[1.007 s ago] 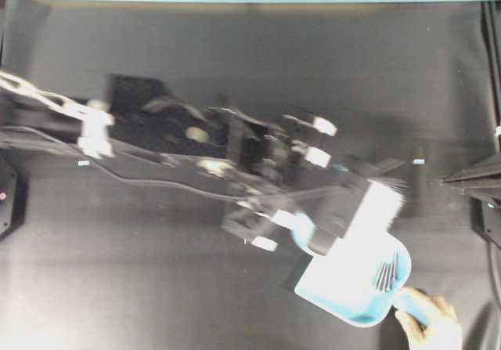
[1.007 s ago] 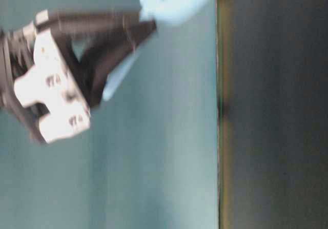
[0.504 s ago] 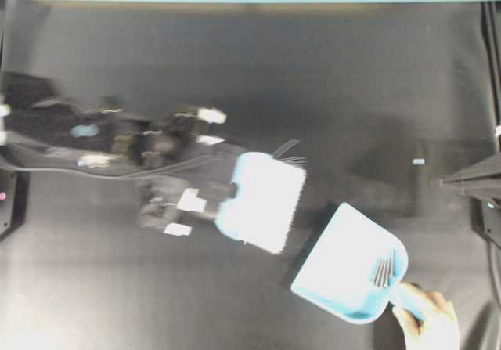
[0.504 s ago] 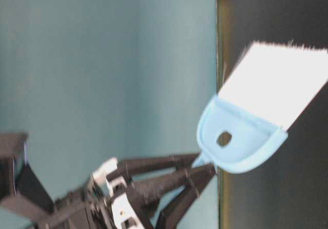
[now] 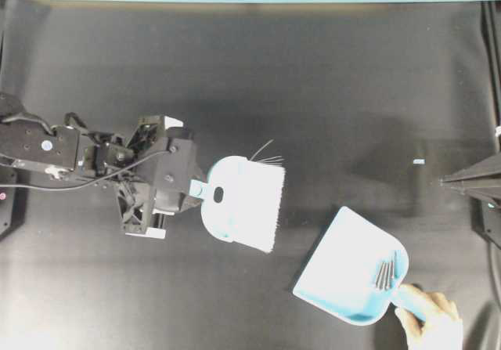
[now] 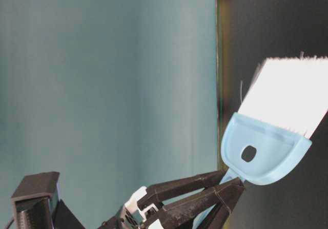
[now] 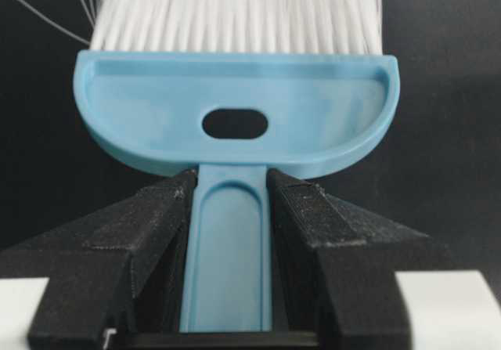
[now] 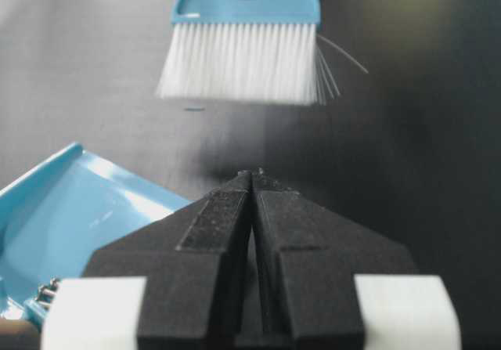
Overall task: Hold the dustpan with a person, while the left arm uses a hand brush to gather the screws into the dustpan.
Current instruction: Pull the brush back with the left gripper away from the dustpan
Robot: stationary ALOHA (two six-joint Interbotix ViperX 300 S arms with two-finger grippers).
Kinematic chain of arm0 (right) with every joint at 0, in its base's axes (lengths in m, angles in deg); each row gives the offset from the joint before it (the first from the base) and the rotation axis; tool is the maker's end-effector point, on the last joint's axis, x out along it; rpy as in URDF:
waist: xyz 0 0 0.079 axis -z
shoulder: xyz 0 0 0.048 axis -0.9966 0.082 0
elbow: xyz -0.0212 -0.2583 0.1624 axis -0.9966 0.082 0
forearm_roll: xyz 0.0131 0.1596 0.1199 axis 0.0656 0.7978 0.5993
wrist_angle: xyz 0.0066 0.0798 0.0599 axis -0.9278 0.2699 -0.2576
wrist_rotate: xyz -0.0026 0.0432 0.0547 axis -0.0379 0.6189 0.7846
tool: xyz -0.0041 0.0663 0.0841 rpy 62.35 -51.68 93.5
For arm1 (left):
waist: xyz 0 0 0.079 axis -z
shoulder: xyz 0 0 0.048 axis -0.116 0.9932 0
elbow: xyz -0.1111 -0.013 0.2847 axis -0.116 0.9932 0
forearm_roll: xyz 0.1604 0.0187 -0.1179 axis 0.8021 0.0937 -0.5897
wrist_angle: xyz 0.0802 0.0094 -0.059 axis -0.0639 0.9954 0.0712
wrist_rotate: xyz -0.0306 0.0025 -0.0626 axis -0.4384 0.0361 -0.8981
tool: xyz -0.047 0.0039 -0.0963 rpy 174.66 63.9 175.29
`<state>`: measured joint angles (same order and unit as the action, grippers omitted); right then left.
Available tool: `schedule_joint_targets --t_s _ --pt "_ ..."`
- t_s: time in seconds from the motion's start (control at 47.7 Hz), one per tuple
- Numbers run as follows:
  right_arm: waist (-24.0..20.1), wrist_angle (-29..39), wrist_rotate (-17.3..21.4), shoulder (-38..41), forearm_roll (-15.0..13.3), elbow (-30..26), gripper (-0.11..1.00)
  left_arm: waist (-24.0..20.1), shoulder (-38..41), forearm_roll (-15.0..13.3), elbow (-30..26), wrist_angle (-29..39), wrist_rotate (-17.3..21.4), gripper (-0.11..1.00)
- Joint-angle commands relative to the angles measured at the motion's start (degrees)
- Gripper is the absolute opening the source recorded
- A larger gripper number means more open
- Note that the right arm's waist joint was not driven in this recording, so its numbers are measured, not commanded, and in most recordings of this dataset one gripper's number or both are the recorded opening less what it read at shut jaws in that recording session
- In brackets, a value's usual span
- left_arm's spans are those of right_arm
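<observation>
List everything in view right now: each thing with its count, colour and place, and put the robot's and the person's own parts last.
Light blue plastic dustpan: one, lower right of the overhead view, mouth facing the brush, apart from it.
Thin grey metal screws: a small cluster, exact count unclear, inside the dustpan near its handle.
Light blue plastic hand brush with white bristles: one, left of centre, a few bristles splayed.
Black table mat: one, under everything.
Teal backdrop: behind the table.
Left end effector: black, closed on the brush's thin handle.
Right end effector: black, shut and empty, at the right edge.
Person's hand: one, bare, holding the dustpan's handle.
</observation>
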<state>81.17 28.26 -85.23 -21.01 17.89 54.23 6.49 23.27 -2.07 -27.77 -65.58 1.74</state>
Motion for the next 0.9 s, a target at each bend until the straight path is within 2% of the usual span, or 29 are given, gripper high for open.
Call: schedule_joint_targets --t_s 0.0,0.462,0.608,0.881 --pt "0.0 -0.4 -0.4 0.3 -0.2 -0.3 -0.01 -0.4 -0.6 0.1 0.0 -1.8 -1.1 0.32" --pt "0.0 -0.4 -0.4 0.3 -0.2 -0.3 -0.01 0.1 0.2 0.1 2.2 -7.5 -1.7 0.32" --pt "0.0 -0.4 -0.4 0.3 -0.2 -0.3 -0.01 1.5 1.5 0.2 3.3 -10.4 -1.7 0.32" --pt "0.0 -0.4 -0.4 0.3 -0.2 -0.3 -0.01 0.8 2.1 0.1 5.7 -16.1 -2.1 0.32"
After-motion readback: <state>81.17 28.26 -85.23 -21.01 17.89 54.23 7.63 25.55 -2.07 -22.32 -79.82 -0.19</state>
